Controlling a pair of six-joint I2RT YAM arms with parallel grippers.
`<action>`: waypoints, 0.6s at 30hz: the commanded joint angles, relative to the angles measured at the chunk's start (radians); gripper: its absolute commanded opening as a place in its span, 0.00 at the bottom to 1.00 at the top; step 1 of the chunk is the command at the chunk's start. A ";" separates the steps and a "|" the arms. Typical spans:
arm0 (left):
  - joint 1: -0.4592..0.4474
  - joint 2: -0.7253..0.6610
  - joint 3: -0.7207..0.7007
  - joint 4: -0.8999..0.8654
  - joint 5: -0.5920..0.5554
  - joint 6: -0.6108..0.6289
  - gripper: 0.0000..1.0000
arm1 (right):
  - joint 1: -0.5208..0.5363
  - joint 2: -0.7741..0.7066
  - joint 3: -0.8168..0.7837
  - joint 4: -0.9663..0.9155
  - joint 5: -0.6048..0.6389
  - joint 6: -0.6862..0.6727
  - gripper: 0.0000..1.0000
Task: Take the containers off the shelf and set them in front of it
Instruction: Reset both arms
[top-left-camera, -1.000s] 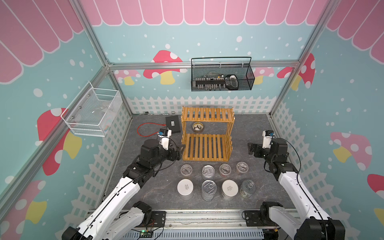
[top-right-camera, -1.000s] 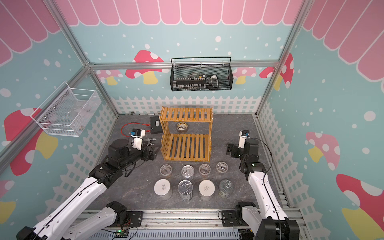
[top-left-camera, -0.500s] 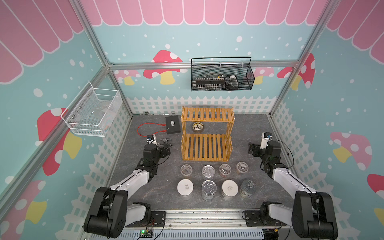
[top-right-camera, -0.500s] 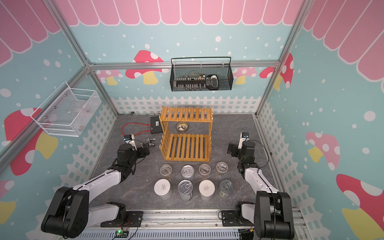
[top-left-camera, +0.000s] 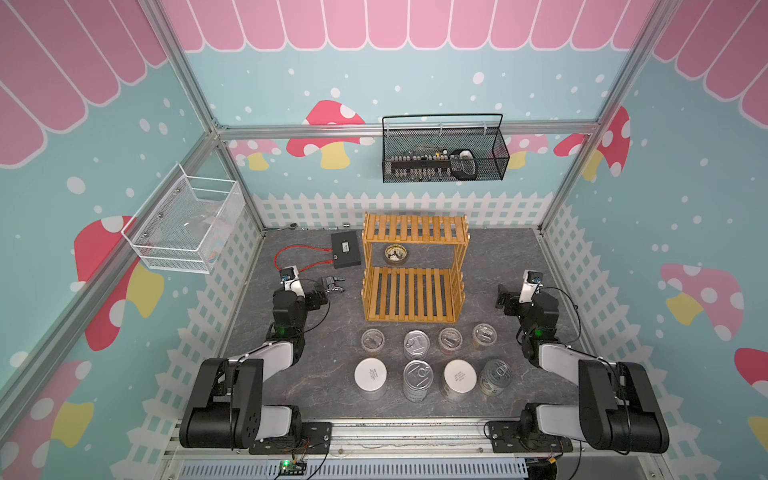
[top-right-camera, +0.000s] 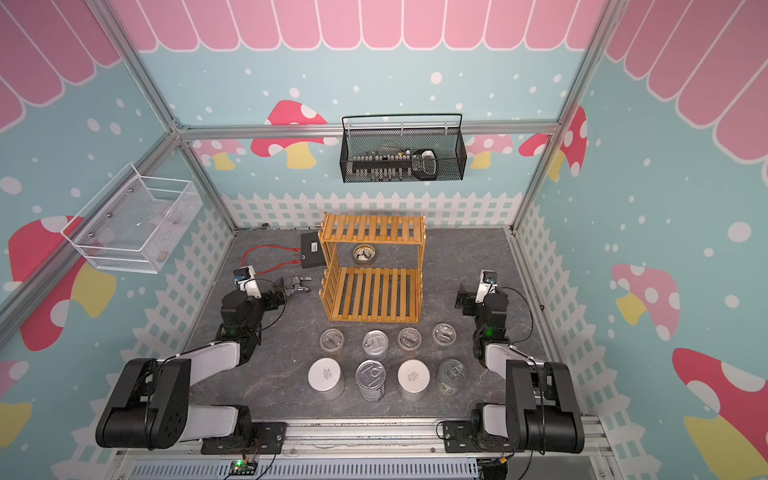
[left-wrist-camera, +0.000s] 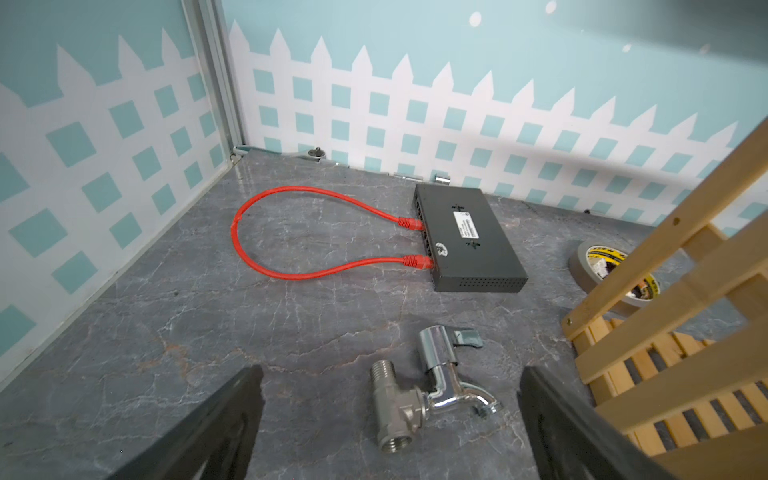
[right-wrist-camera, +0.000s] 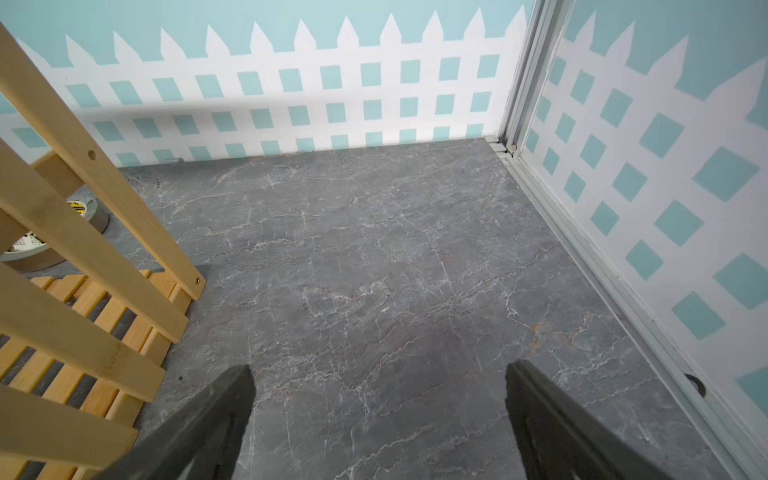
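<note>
Top views: both show the shelf near the back of the grey table, with one arm folded low on each side of it
Containers: eight containers stand upright on the table just in front of the shelf, in two rows of four, apart from its slats
Back row: clear tubs and a pull-tab tin, nearest the lower tier
Front row: a white-lidded can, a taller tin, a second white-lidded one, then a grey-topped one whose kind is unclear
Left arm: the left gripper has its jaws spread wide and holds nothing; a chrome tap lies on the table just ahead of it, untouched
Right arm: the right gripper has its jaws spread wide over the table beside the shelf, holding nothing
Under the upper tier: a tape roll lies flat on the table
Left arm's side: a black switch box with a looped red cable plugged in
Walls: a black wire basket and a white mesh basket hang above the table
</note>
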 joint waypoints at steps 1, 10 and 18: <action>0.004 0.041 -0.057 0.218 0.045 0.050 0.99 | -0.003 0.028 -0.011 0.108 -0.022 -0.035 0.99; -0.062 0.162 -0.155 0.535 0.018 0.077 0.99 | 0.007 0.158 -0.069 0.384 -0.115 -0.170 0.99; -0.069 0.175 -0.149 0.539 -0.050 0.070 0.99 | 0.014 0.185 -0.151 0.544 -0.085 -0.165 0.99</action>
